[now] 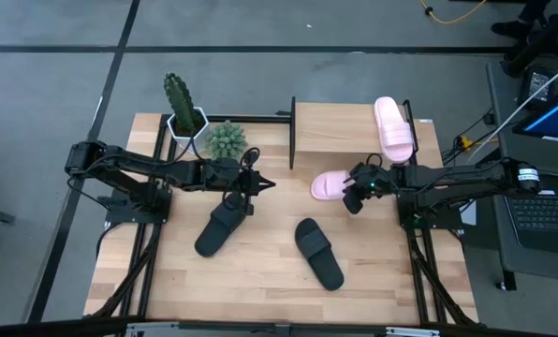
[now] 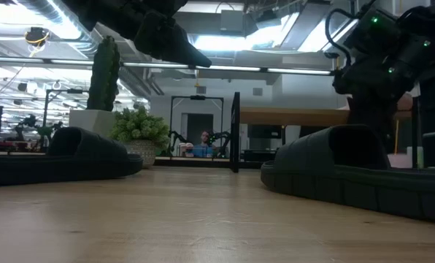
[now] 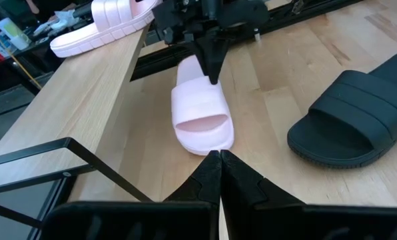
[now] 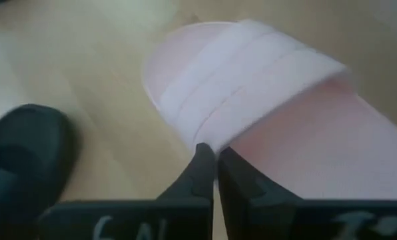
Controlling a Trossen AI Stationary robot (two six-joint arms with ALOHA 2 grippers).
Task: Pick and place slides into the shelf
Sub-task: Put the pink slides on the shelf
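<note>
Four sandals showed from above, but only the overhead camera took in all of them. One pink sandal (image 1: pixel 393 129) lay on the shelf (image 1: pixel 330 131), well behind the right pincer (image 1: pixel 357 198). The second pink sandal (image 1: pixel 330 185) lay on the table (image 1: pixel 260 271) just in front of the shelf, its strap end under that pincer. The right wrist camera alone showed the grip closely: the fingers (image 4: pixel 200 175) were drawn narrow, nearly meeting, pinching the edge of the pink strap (image 4: pixel 252 80). The left wrist camera showed the same sandal from its toe end, with the right pincer coming down on its far side. The left pincer (image 1: pixel 265 184) hung closed and empty, the pink sandal ahead of its tips, one black sandal (image 1: pixel 224 227) beneath it. The other black sandal (image 1: pixel 318 253) lay nearer the table's front edge, apart from both pincers.
</note>
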